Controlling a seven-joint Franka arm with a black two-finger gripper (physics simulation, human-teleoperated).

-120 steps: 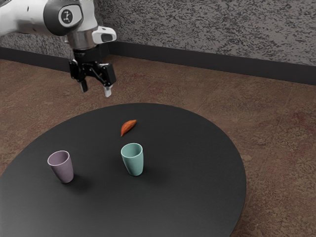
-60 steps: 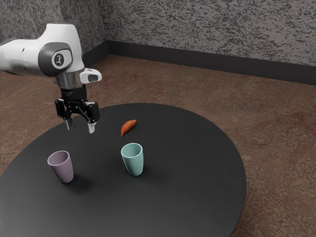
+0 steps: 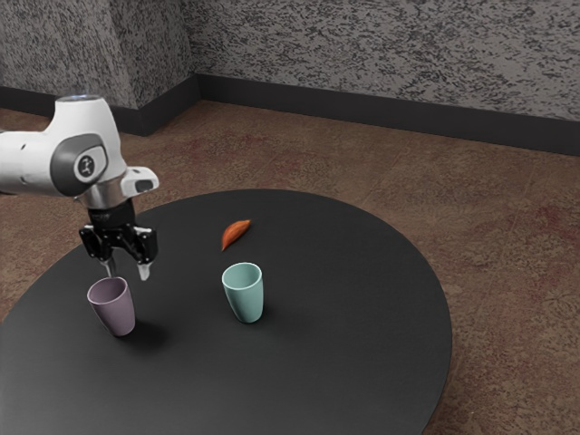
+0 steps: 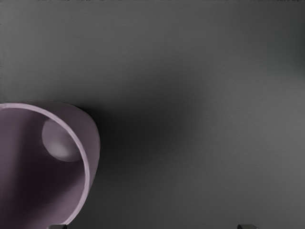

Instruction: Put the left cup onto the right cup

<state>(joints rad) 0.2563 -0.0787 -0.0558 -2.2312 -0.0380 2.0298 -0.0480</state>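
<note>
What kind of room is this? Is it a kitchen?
Probably not a kitchen. It looks like a bare, computer-made practice room for a robot arm: a round black table, a brown floor and speckled grey walls, with a purple cup and a teal cup set out.

2 handleless tapered cups stand upright, mouths up, well apart on the black round surface (image 3: 362, 362): the mauve cup (image 3: 112, 306) at the exterior view's left, the teal cup (image 3: 243, 292) nearer the surface's middle.
</note>
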